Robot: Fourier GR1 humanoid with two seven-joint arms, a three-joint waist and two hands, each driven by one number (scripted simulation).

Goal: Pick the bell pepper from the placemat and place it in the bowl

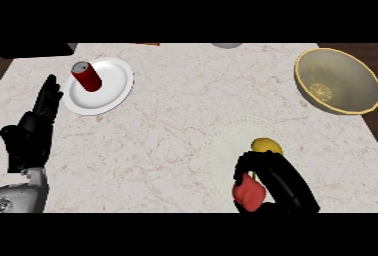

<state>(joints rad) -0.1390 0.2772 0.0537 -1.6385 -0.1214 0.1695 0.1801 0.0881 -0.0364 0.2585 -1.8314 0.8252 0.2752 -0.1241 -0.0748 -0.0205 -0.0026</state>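
so, starting at the right hand (284,182) in the lower right of the frame: its fingers (258,160) are curled over in an arc, and the red bell pepper (249,195) is wrapped inside that curl; looks like a closed grasp, not a hover. The red body is seen poking out on the left side of the palm, its long axis running roughly up-and-down in the frame. A yellow lump (266,145) is seen just past the fingertips on the upper side; that's a lemon, separate from the pepper. All of this sits over the lower edge of the pale round placemat (221,135), which is barely told apart from the marble counter (170,140); whether the pepper is lifted off it can't be judged from straight above.

The thing that matters next: the bowl (343,75) is found at the upper right, well apart from the hand, up and a bit to the right of it; so a carry away from the body along the right side is probably called for, ending above the rim. The left hand (33,130) is parked at the left edge, open, fingers up, fingertips close beside the plate. A plate (111,95) with a red can (87,76) standing on it is at upper left, out of the way.
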